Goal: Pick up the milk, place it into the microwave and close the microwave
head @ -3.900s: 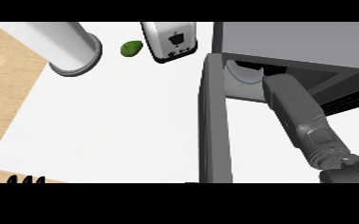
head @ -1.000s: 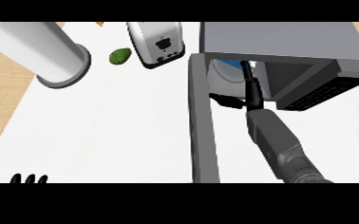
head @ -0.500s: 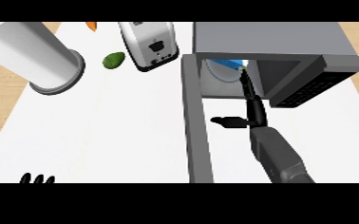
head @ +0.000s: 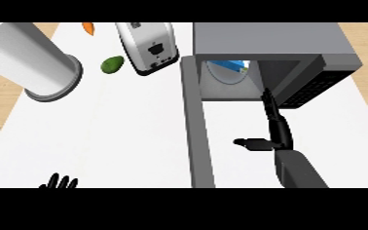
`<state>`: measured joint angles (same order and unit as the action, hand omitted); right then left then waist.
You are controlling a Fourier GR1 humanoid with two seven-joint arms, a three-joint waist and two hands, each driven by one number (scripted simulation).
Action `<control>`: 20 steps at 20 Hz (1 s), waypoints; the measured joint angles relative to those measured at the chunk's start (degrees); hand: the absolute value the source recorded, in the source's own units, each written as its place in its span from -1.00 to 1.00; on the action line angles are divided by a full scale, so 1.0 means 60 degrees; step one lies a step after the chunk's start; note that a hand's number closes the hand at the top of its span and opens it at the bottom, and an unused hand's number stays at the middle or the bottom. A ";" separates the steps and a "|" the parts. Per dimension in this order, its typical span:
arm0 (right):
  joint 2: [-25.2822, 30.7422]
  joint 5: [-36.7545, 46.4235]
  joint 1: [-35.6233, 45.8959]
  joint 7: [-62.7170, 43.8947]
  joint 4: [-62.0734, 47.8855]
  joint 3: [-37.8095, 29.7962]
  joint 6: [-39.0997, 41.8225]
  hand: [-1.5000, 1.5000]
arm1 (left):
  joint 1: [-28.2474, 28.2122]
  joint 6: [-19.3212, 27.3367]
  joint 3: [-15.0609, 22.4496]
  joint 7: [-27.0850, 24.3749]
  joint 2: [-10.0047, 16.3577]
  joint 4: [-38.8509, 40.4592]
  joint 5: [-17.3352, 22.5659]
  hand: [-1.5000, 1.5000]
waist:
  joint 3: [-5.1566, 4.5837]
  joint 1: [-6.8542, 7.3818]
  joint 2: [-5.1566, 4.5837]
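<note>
The grey microwave [head: 280,41] stands at the upper right with its door [head: 197,126] swung open toward me. Inside its cavity, on the round turntable plate [head: 224,75], a blue and white milk carton [head: 234,66] shows partly under the roof's edge. My right hand [head: 275,126] is just outside the cavity's opening, fingers straight and pointing into it, thumb stuck out to the left, holding nothing. My left hand [head: 59,183] shows only as fingertips at the lower left edge, fingers up, moving right toward the door.
A silver toaster [head: 149,46] stands left of the microwave. A green avocado [head: 111,64] and an orange carrot [head: 87,28] lie beside it. A tall steel canister [head: 36,61] is at the far left. The white counter [head: 108,131] stretches left of the door.
My right hand has drawn back out of the microwave toward me, empty, thumb now spread. The milk stays inside. The view has shifted slightly so more of the left objects show.
</note>
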<state>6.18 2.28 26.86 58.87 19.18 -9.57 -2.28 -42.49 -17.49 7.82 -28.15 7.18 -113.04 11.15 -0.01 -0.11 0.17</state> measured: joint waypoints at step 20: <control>0.2098 -0.1675 -0.3831 -0.0676 0.3723 -0.0609 0.2205 -1.00 | 0.3352 0.0674 0.2135 0.1353 -0.0724 0.2173 -0.2916 1.00 | -0.0005 -0.0084 -0.0010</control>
<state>18.77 -7.77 3.87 54.81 41.52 -13.23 10.95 -22.38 -13.45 20.63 -20.03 2.83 -100.01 -6.34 -0.04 -0.62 0.10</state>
